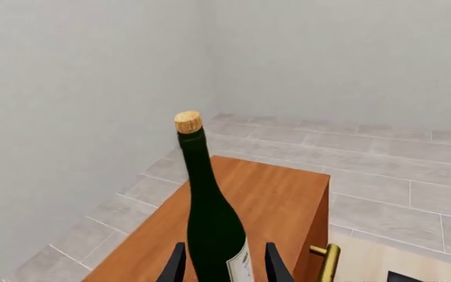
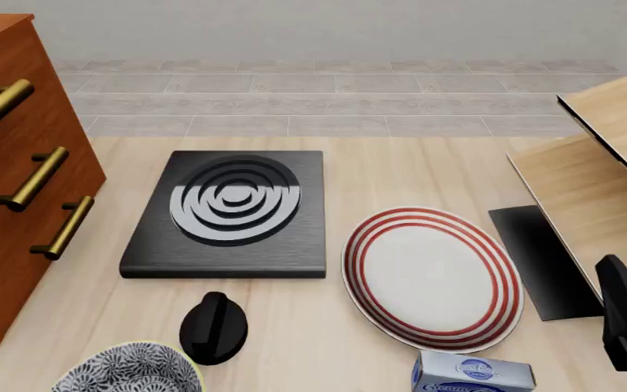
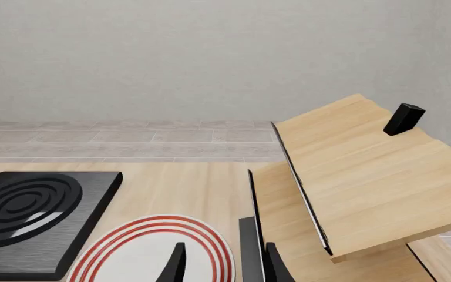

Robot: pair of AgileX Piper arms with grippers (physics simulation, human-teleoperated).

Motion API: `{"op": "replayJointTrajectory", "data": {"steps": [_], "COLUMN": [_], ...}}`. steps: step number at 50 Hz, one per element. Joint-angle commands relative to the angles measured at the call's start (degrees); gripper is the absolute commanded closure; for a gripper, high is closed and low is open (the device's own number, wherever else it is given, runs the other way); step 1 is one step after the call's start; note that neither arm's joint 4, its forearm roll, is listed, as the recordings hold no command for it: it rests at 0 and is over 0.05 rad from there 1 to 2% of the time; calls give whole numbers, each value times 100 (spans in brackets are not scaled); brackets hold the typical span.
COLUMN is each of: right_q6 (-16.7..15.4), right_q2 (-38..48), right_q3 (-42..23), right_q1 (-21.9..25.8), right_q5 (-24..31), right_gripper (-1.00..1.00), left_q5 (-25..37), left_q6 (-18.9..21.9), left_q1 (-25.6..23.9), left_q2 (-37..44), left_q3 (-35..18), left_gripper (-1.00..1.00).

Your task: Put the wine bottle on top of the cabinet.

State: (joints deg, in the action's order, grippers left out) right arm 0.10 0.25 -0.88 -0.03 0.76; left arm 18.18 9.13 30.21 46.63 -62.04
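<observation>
1. Above the cabinet [image 1: 241, 217], the wine bottle [image 1: 209, 217] stands upright between the left fingers [image 1: 224, 264], which sit close on either side of its lower body and appear to be gripping it just at the pale label.
2. From the left wrist view the bottle's base is hidden below the frame edge, so I cannot tell whether it already rests on the cabinet's top or hangs just over it.
3. Seen from the front, only the cabinet's drawer face and brass handles [image 2: 30, 175] show at the far left of the bench [image 2: 401, 171]; neither bottle nor left arm appears there (both are out of frame).
4. The right fingers [image 3: 224, 264] hover over the bench beside the red-ringed plate [image 3: 155, 249], well apart from the cabinet, a narrow gap between them and nothing held.
5. Main risk, as I judge it: letting go while the base is still off the wood. A tall, slim-necked bottle dropped even slightly would likely rock and topple.
6. Second risk: the bottle seems nearer the cabinet's front edge, above a handle [image 1: 327, 261], than its middle. A release there, or a sideways nudge from a finger as it opens, could tip it off toward the bench.
7. Third: withdrawing the fingers upward or crookedly could catch the label shoulder and drag the bottle over.
</observation>
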Motion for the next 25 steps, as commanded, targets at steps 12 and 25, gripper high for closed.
{"op": "replayJointTrajectory", "data": {"steps": [12,25], "right_q6": [-1,2], "right_q2": [0,0], "right_q3": [0,0], "right_q1": [-1,-1], "right_q5": [0,0], "right_gripper": [-100,-100], "left_q5": [663,1387], "left_q6": [-174,-125], "left_q1": [-288,-586], "left_q2": [-824,-1209], "left_q3": [-9,-476], "left_gripper": [-100,-100]}}
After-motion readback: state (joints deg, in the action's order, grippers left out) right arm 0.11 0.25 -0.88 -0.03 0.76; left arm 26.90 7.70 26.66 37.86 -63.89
